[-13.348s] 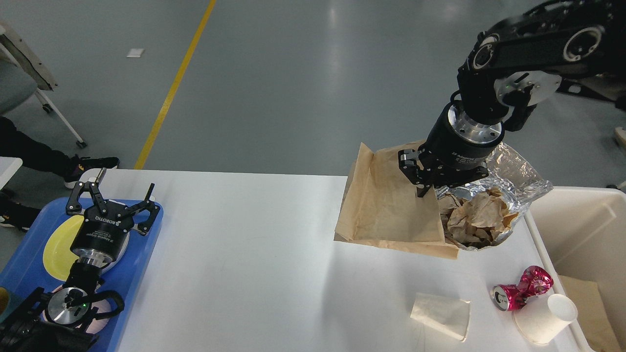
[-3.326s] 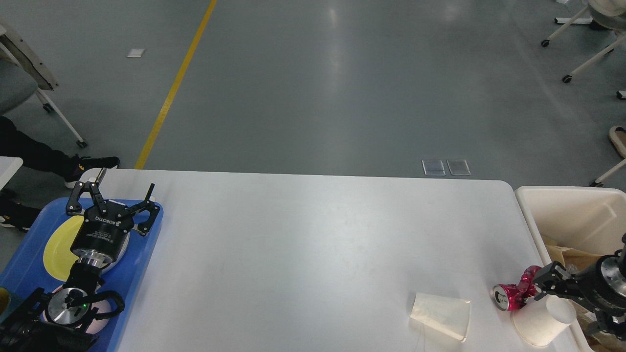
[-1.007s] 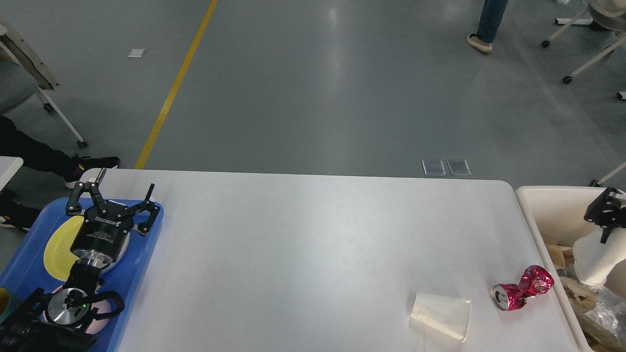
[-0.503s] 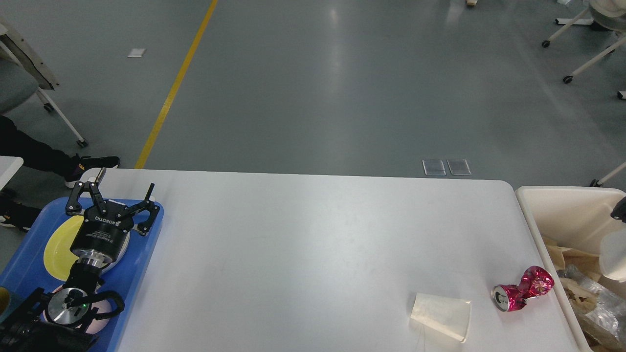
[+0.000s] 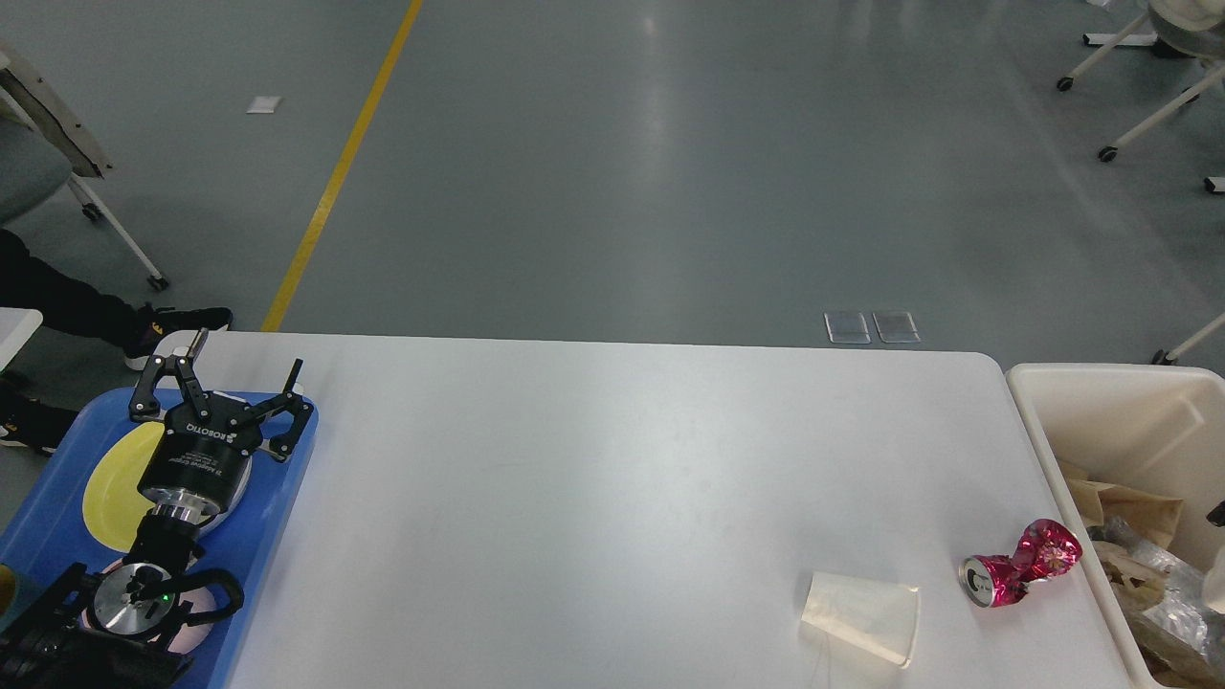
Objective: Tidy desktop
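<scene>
The white desktop (image 5: 612,478) fills the lower part of the head view. A flattened paper cup (image 5: 861,617) and a crushed pink can (image 5: 1019,565) lie on it near the front right corner. My left gripper (image 5: 247,352) hangs open over the blue tray (image 5: 278,517) at the left, with nothing between its fingers. Of my right gripper only a dark sliver (image 5: 1217,514) shows at the right edge above the beige bin (image 5: 1120,411). A white cup's edge (image 5: 1217,591) shows just below that sliver.
The bin stands against the desktop's right end and holds brown paper (image 5: 1124,502) and crumpled foil (image 5: 1158,593). A yellow plate (image 5: 110,478) lies on the tray under my left arm. Chair legs stand on the grey floor behind.
Over the bin, the white cup and the dark tip of my right gripper have dropped lower and slid further past the right edge. My left arm has not moved.
</scene>
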Available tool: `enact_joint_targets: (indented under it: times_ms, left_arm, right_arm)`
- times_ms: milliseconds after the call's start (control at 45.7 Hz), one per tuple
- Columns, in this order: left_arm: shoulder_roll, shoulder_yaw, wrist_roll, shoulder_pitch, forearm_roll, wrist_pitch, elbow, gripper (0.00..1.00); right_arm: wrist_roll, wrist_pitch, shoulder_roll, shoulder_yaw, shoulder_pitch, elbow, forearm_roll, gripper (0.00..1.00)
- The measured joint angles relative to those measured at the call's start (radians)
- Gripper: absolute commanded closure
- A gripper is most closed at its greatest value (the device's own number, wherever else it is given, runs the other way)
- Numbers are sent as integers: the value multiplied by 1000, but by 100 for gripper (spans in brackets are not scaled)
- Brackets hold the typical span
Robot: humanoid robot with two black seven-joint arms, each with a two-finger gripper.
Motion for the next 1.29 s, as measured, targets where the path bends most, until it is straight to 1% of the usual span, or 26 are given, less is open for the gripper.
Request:
enact_joint_targets:
  times_ms: [131, 284, 394, 503, 678, 700, 722, 744, 766, 810, 832, 1291]
  left_arm:
    - [0, 0, 0, 0, 0, 0, 0, 3]
    - [0, 0, 0, 0, 0, 0, 0, 3]
    - [0, 0, 0, 0, 0, 0, 0, 3]
    - [0, 0, 0, 0, 0, 0, 0, 3]
    - [0, 0, 0, 0, 0, 0, 0, 3]
    - [0, 0, 0, 0, 0, 0, 0, 3]
    - [0, 0, 0, 0, 0, 0, 0, 3]
    - [0, 0, 0, 0, 0, 0, 0, 3]
    - [0, 0, 0, 0, 0, 0, 0, 3]
    - [0, 0, 0, 0, 0, 0, 0, 3]
    - [0, 0, 0, 0, 0, 0, 0, 3]
    - [0, 0, 0, 0, 0, 0, 1, 3]
  right_arm:
    - [0, -4, 105, 127, -221, -225, 0, 100]
    - [3, -13, 279, 173, -424, -528, 1, 100]
    - [7, -16, 366, 224, -538, -697, 2, 100]
    - [9, -17, 406, 264, -601, -770, 2, 100]
    - [11, -17, 413, 276, -616, -775, 1, 100]
    - [11, -17, 413, 276, -616, -774, 1, 95]
    - [11, -17, 413, 276, -616, -774, 1, 81]
    - [11, -17, 413, 276, -616, -773, 1, 63]
    - [11, -17, 413, 277, -616, -773, 2, 48]
    - [11, -17, 413, 276, -615, -772, 2, 12]
    - [11, -17, 413, 276, -614, -772, 2, 0]
    - [9, -20, 402, 277, -567, -772, 1, 0]
